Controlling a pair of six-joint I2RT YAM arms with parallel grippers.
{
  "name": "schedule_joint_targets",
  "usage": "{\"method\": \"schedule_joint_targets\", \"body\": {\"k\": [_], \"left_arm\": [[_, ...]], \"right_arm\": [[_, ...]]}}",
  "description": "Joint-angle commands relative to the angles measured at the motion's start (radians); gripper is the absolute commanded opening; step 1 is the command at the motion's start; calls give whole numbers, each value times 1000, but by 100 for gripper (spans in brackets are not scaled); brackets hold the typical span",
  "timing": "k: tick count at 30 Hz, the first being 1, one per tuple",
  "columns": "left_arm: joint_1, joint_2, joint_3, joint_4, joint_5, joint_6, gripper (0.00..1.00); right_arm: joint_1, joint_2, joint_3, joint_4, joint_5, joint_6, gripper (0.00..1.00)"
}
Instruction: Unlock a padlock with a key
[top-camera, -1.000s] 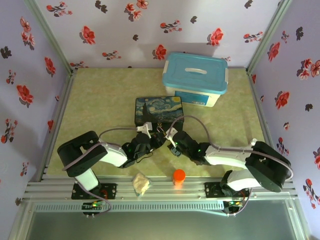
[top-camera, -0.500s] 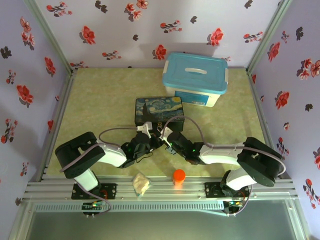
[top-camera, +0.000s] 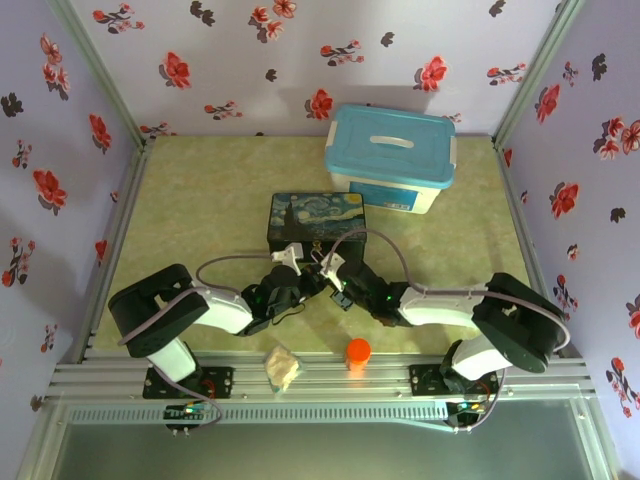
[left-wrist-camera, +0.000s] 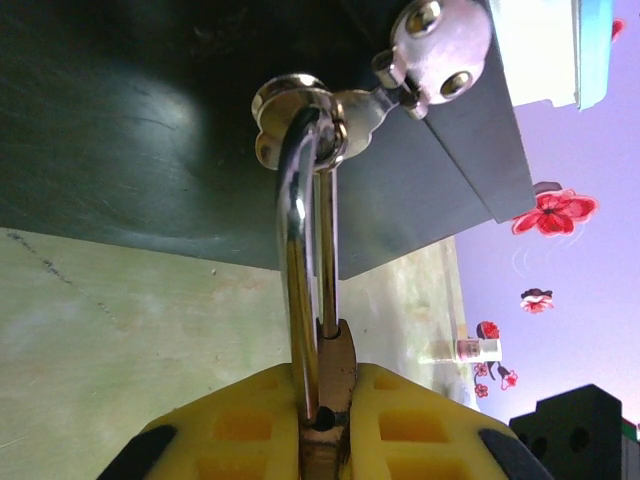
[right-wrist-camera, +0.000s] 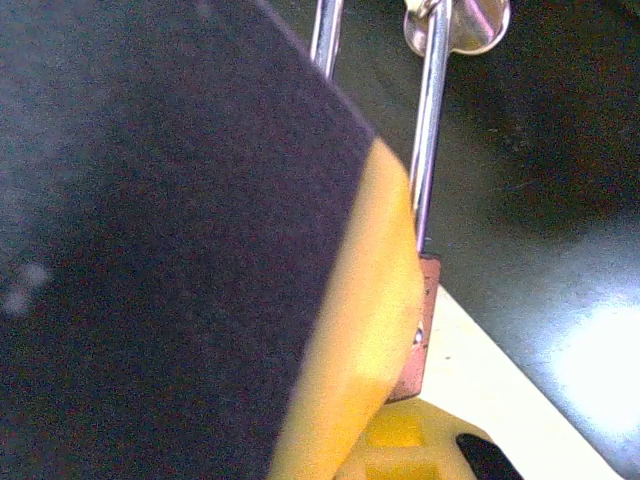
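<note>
- The padlock (left-wrist-camera: 303, 300) hangs by its silver shackle through the clasp (left-wrist-camera: 300, 115) on the near side of the painted box (top-camera: 318, 220), mid-tabletop (top-camera: 200, 200).
- The left fingers (left-wrist-camera: 250, 420) pinch the brass body from both sides, yellow pads tight against it.
- The right fingers (top-camera: 332, 272) are pressed together, right up against the lock. I cannot tell whether the key sits between them.
- Risk one, as I judge it: the lock swings freely on that loop. A push from the key could twist the body in the pads and the tip would skate off the keyhole.
- Risk two: both sets of fingers crowd one tiny lock, so a small misalignment could knock them together or jar the key loose.
- Risk three: a hard pull could drag the box along.
- Count: one padlock, one painted box, one blue-lidded tub (top-camera: 392, 158), one orange cylinder (top-camera: 358, 351), one pale lump (top-camera: 283, 367) and two arms.
</note>
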Motion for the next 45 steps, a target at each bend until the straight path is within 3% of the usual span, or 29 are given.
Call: {"method": "schedule_joint_targets", "body": {"k": [1, 5, 7, 8, 10, 14, 20, 30, 38, 45], "left_arm": [[-10, -38, 11, 11, 34, 37, 0], [-9, -40, 5, -8, 27, 51, 0], [-9, -40, 1, -19, 23, 59, 0], [-9, -40, 3, -28, 22, 64, 0], [-8, -38, 6, -50, 22, 75, 0], [12, -45, 18, -134, 40, 103, 0], [66, -49, 19, -242, 89, 164, 0], [83, -47, 116, -567, 82, 282, 0], [83, -101, 231, -942, -57, 400, 4], [77, -79, 309, -1098, -146, 464, 13]], "right_arm": [[-39, -33, 8, 69, -202, 69, 0], [-120, -42, -40, 157, -354, 197, 0], [-133, -55, -64, 173, -362, 210, 1], [-132, -61, -64, 153, -361, 200, 7], [-132, -72, -52, 86, -341, 191, 29], [-132, -139, -63, -6, -314, 193, 35], [-133, -286, -156, 5, -255, 234, 44], [-132, -291, -138, -84, 9, 287, 41], [-133, -257, -131, -78, 14, 317, 38], [-133, -263, -137, -81, 37, 310, 37]]}}
